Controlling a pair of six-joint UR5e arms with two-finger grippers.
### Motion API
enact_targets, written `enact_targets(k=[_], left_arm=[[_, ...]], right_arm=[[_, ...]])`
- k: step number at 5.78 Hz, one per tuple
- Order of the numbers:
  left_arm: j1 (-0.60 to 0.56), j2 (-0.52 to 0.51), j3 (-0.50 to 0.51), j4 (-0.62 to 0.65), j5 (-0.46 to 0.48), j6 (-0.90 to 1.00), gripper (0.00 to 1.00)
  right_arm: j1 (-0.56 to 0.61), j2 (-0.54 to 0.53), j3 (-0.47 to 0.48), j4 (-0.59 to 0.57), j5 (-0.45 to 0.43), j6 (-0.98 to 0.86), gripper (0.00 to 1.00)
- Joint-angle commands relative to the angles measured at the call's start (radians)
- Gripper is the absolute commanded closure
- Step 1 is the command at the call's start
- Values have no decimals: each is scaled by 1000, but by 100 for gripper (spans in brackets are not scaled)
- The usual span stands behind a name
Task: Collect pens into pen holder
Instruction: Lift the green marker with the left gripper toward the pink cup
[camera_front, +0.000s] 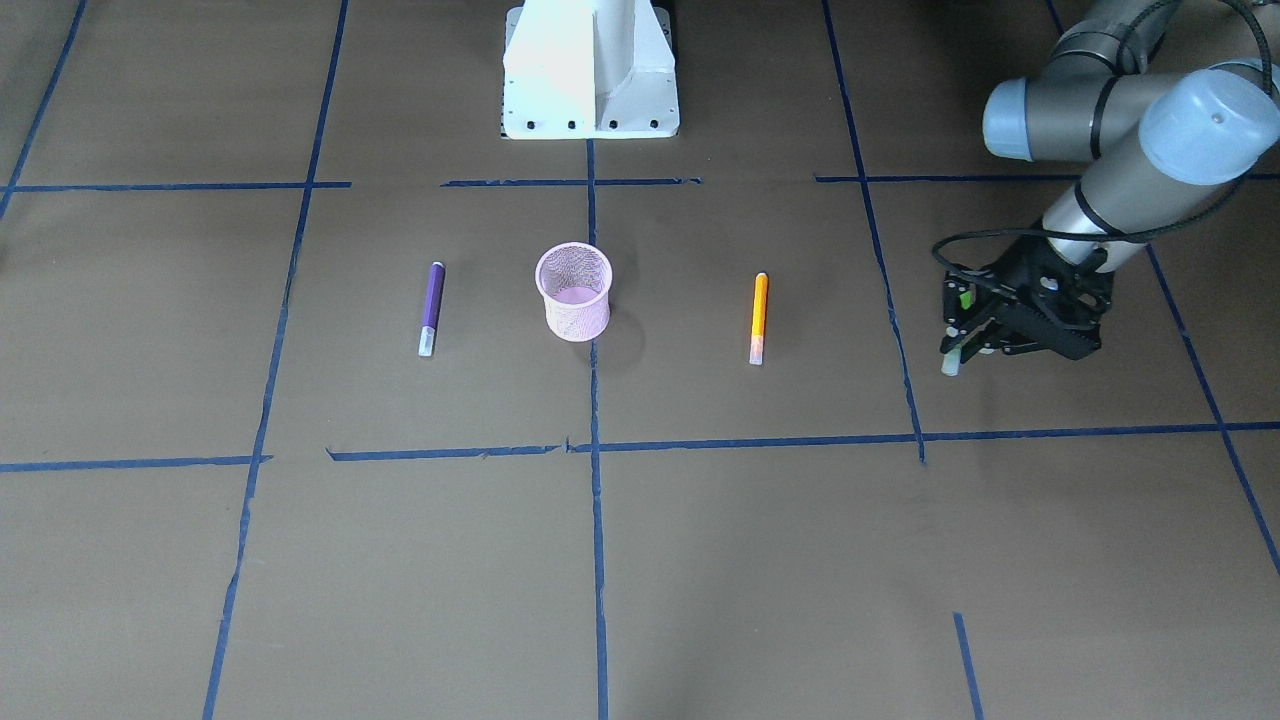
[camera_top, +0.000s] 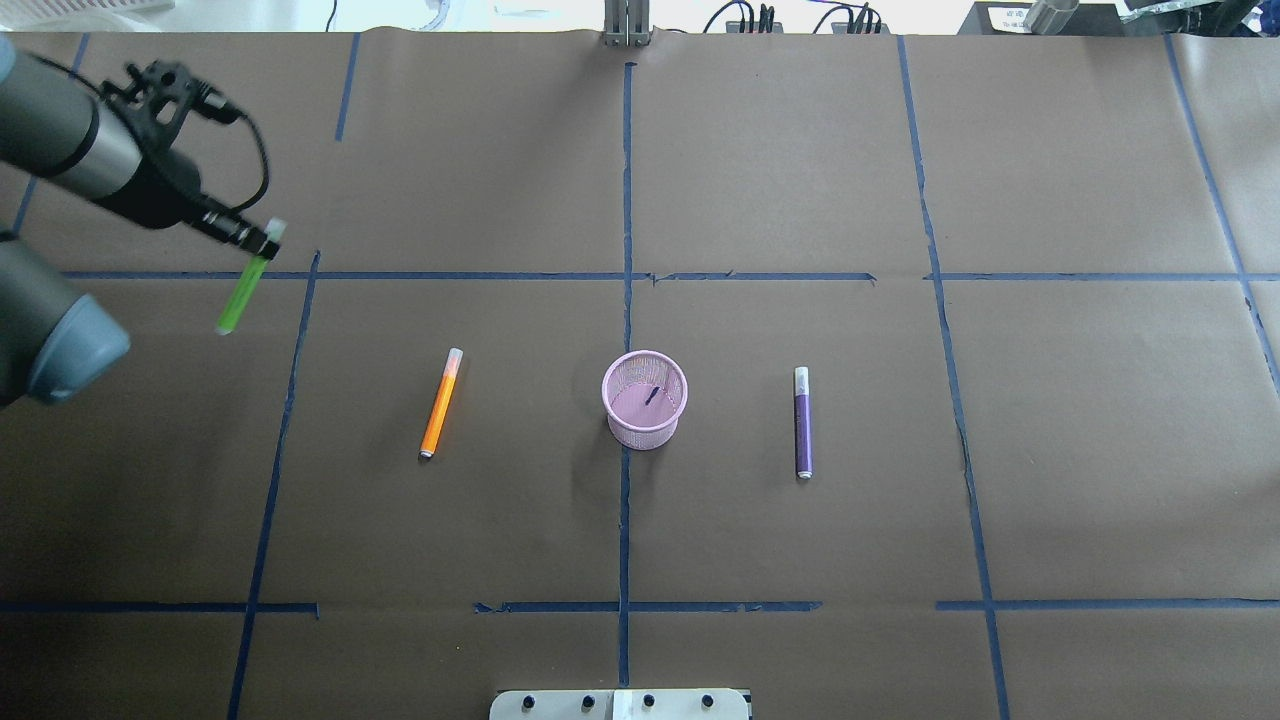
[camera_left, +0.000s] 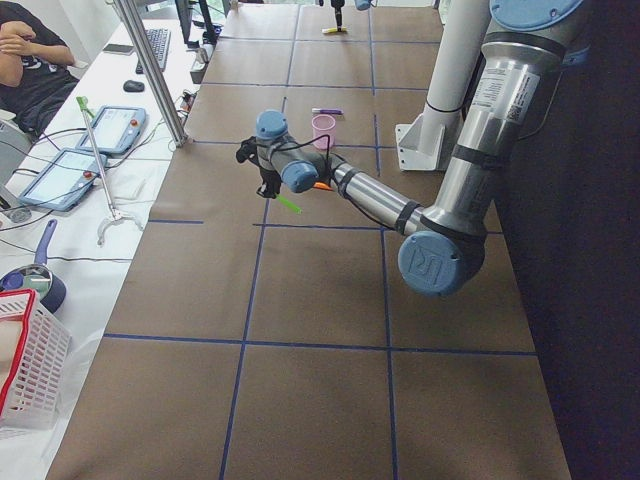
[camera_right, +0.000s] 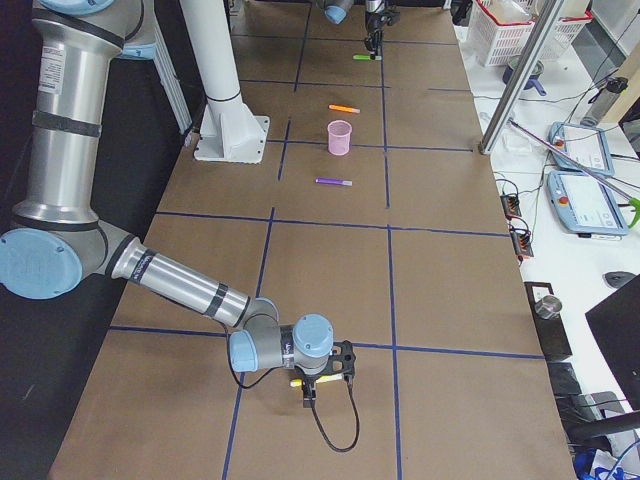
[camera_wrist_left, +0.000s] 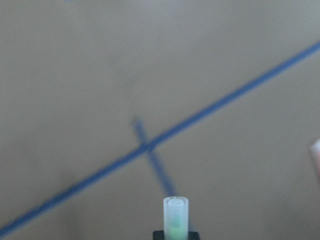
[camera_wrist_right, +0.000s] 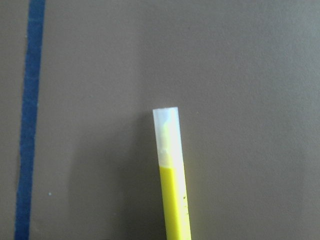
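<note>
Even, diffuse light; soft shadow beside pen holder (camera_front: 574, 300); left wrist view blurred, right wrist view sharp.

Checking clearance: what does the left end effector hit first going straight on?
Probably the brown paper table cover, by the blue tape crossing; nothing else shows in that line. The green marker pen held by the left end effector leads. Depth unclear.

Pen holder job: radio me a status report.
Left gripper shut on green pen, aloft. Right gripper by yellow pen, open. Orange pen, purple pen flank pen holder. Nothing blocking.
</note>
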Motion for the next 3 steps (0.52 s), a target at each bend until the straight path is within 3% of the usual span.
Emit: enact_targets(k=[1, 2, 3], left_arm=[[22, -182, -3, 2, 1, -221, 100], [59, -256, -1, -30, 63, -347, 100], [161, -263, 5, -173, 218, -446, 100]], right_arm=[[0, 0, -1, 0, 1, 0, 0], [0, 0, -1, 1, 1, 0, 0], [0, -2, -1, 5, 10, 0, 0]])
